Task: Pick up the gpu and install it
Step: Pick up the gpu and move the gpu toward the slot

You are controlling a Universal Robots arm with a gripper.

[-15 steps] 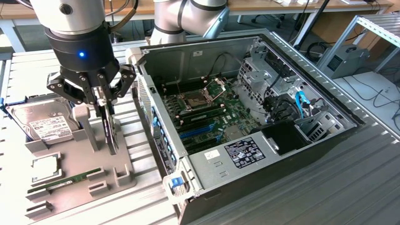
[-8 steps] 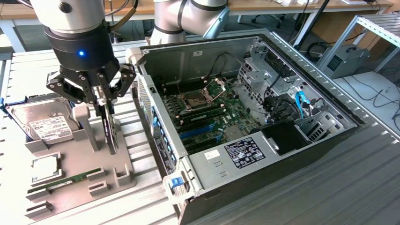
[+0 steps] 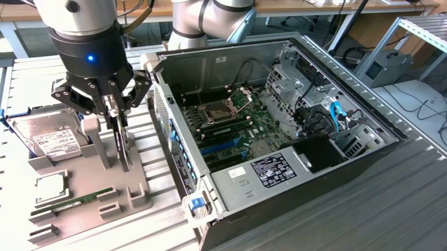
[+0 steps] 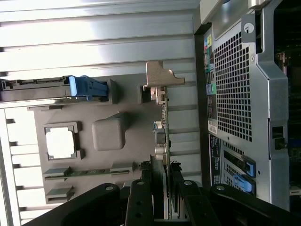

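Two fingers (image 4: 141, 193) of the claw (image 3: 120, 116) are drawn narrowly together and clamp the top edge of the gpu (image 3: 125, 149), one on each face. The card stands upright on its edge directly beneath the claw, over the grey holder tray (image 3: 84, 196) on the counter (image 3: 391, 209), just beside the open computer case (image 3: 279, 172).

Exterior view, upper left: black robot gripper (image 3: 115, 111), clamped on the thin black gpu card (image 3: 125, 149), hides its top edge. Arm cut off by frame top. Print on the silver hard drive (image 3: 42, 130) is too small to read. Grey metal PC case (image 3: 231, 214) is clipped at the bottom edge.
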